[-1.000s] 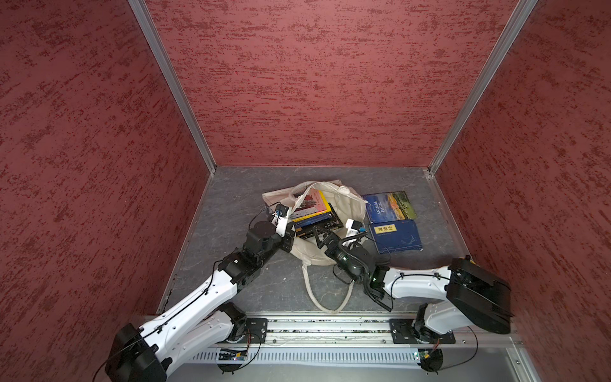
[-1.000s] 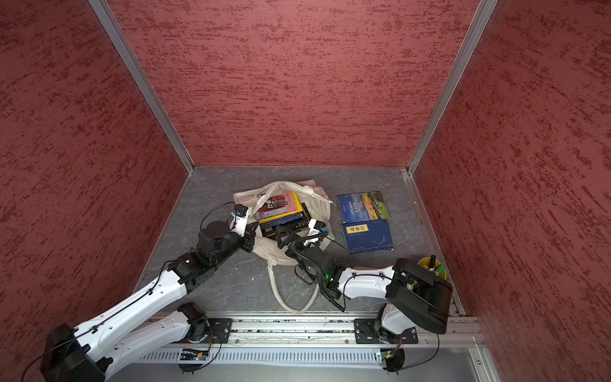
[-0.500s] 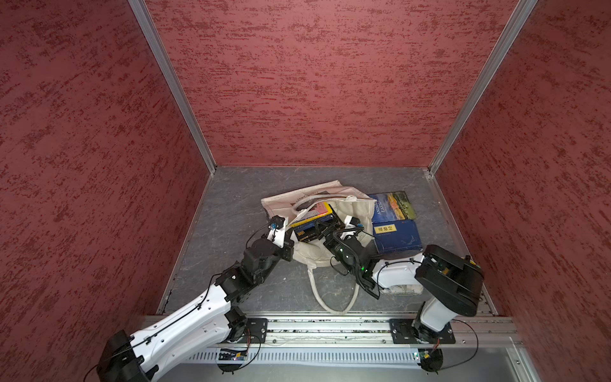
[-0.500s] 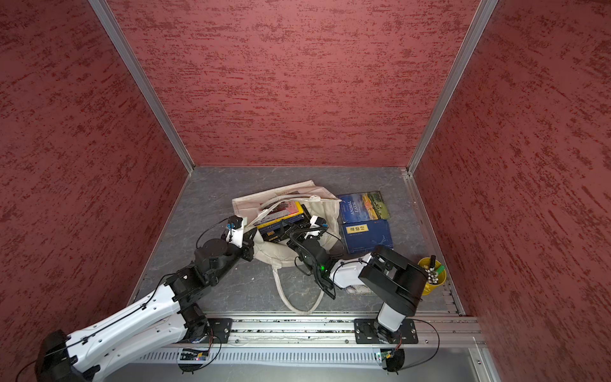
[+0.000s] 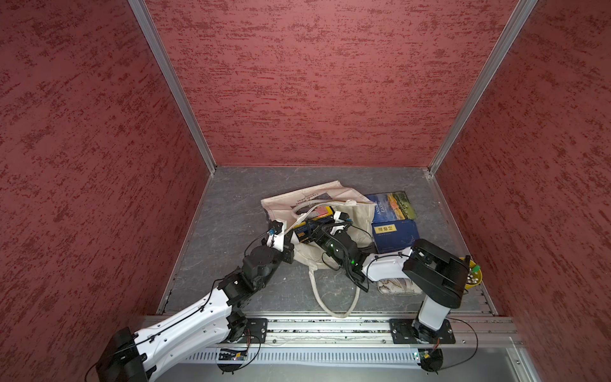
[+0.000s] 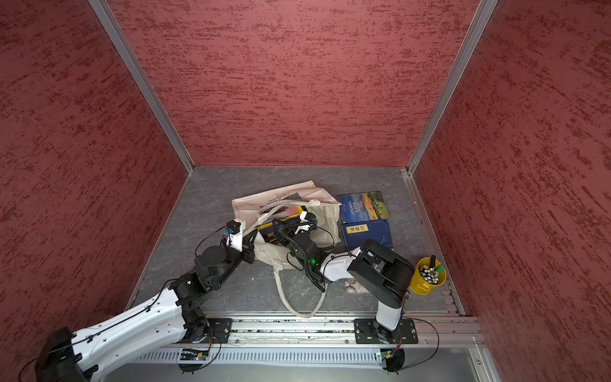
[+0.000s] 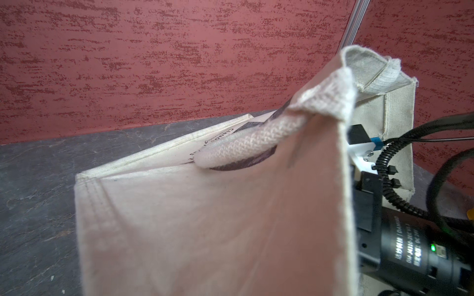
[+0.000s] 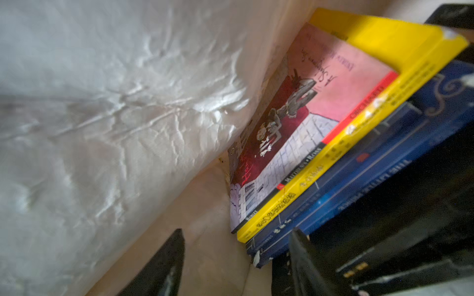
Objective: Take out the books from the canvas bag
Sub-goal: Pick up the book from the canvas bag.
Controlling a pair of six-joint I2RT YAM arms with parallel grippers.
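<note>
**Reaching for the next book**

The right tool (image 8: 236, 243), jaws apart, straddled a corner of the books (image 8: 333, 123) stacked inside the canvas bag (image 5: 287, 201). The left tool (image 5: 289, 236), pinched on the bag's rim, held its mouth up. The next move likely called for clamping one book and drawing it onto the bench (image 5: 231, 205).

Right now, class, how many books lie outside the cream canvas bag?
2, both beside the bag: a dark blue landscape-cover paperback and a dark blue yellow-labelled one. Others may be hidden.
</note>
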